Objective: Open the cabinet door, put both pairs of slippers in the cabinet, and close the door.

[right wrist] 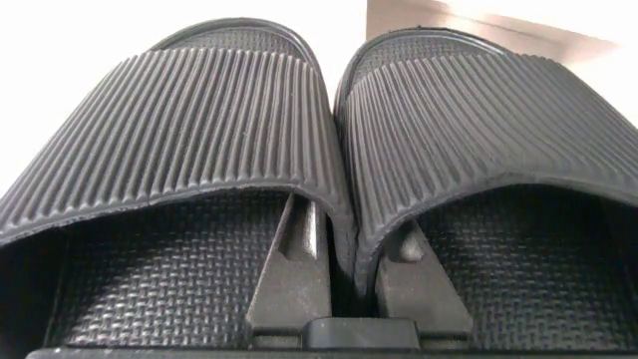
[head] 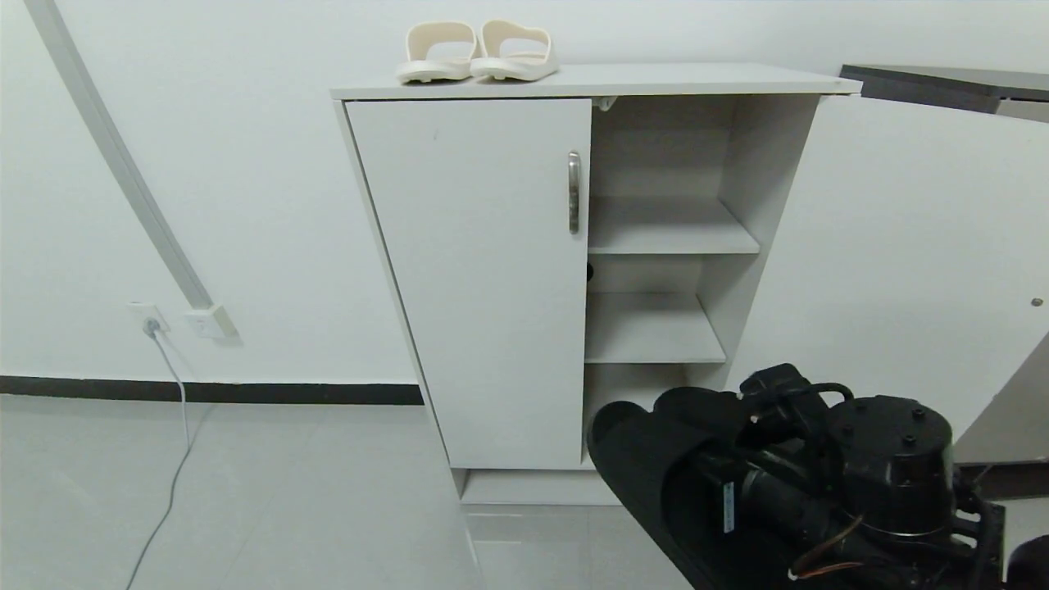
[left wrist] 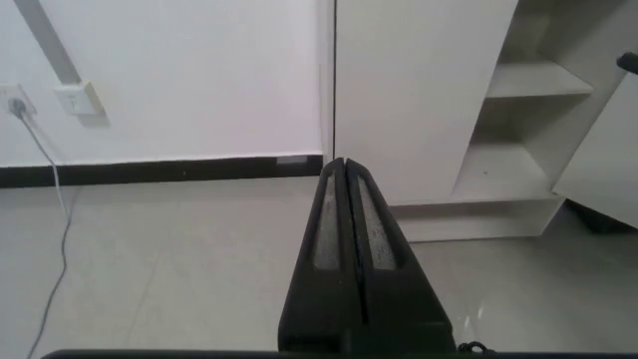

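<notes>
Right gripper (right wrist: pixel 349 239) pinches the black slippers' (head: pixel 647 459) inner straps, low before the open cabinet (head: pixel 467 287); that narrow hold could let them twist and catch a shelf (head: pixel 651 332) edge; left gripper (left wrist: pixel 344 175) closed, empty.

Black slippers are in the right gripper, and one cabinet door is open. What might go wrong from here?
1. The right gripper pinches the black slippers by their adjoining inner walls, so one may slip out.
2. Held side by side, they look wide for the opening and may catch the shut left door or a shelf.
</notes>
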Available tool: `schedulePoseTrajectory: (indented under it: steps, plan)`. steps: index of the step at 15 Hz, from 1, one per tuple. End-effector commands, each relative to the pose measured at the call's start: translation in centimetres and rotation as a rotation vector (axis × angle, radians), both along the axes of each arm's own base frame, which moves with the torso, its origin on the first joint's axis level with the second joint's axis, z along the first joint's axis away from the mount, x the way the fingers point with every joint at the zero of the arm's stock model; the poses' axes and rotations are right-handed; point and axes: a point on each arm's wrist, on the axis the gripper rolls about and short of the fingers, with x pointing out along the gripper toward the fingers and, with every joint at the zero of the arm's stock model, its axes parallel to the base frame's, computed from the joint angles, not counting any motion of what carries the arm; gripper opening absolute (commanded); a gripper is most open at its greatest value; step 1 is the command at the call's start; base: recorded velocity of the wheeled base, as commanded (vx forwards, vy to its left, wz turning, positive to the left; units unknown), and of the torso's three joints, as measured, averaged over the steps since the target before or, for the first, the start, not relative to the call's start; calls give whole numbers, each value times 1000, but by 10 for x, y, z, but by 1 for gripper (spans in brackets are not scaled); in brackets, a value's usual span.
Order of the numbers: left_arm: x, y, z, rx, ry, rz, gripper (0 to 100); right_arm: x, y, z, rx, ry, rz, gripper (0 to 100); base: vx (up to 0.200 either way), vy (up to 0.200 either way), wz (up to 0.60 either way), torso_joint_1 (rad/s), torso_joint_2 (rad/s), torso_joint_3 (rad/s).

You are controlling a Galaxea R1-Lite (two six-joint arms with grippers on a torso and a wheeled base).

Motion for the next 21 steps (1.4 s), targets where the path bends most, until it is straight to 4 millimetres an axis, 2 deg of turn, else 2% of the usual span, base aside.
schedulePoseTrajectory:
  steps: [1, 3, 4, 5, 7, 10, 13, 17, 21]
  plan:
    - [0, 0, 0, -20, -2, 0, 0, 2, 43, -13, 31, -2, -106, 0, 0, 0, 0, 0, 0, 0]
    - [0, 0, 0, -24, -4, 0, 0, 14, 59, -28, -15, -26, -229, 0, 0, 0, 0, 0, 0, 0]
    - [0, 0, 0, -24, -4, 0, 0, 31, 76, -41, -29, -49, -327, 0, 0, 0, 0, 0, 0, 0]
    - [0, 0, 0, -23, -4, 0, 0, 43, 83, -47, -24, -64, -392, 0, 0, 0, 0, 0, 0, 0]
    - [0, 0, 0, -23, -4, 0, 0, 55, 87, -54, -35, -69, -430, 0, 0, -100, 0, 4, -1, 1]
    - [0, 0, 0, -23, -4, -1, 0, 73, 78, -65, -56, -59, -484, 0, 0, -200, 0, 6, 7, 2]
    - [0, 0, 0, -24, -4, -1, 0, 84, 79, -80, -82, -46, -499, 0, 0, -200, 0, 9, 4, 2]
    - [0, 0, 0, -24, -4, -1, 0, 100, 93, -93, -88, -56, -477, 0, 0, 0, 0, 0, 0, 0]
    - [0, 0, 0, -24, -4, -1, 0, 117, 113, -93, -46, -116, -409, 0, 0, 0, 0, 0, 0, 0]
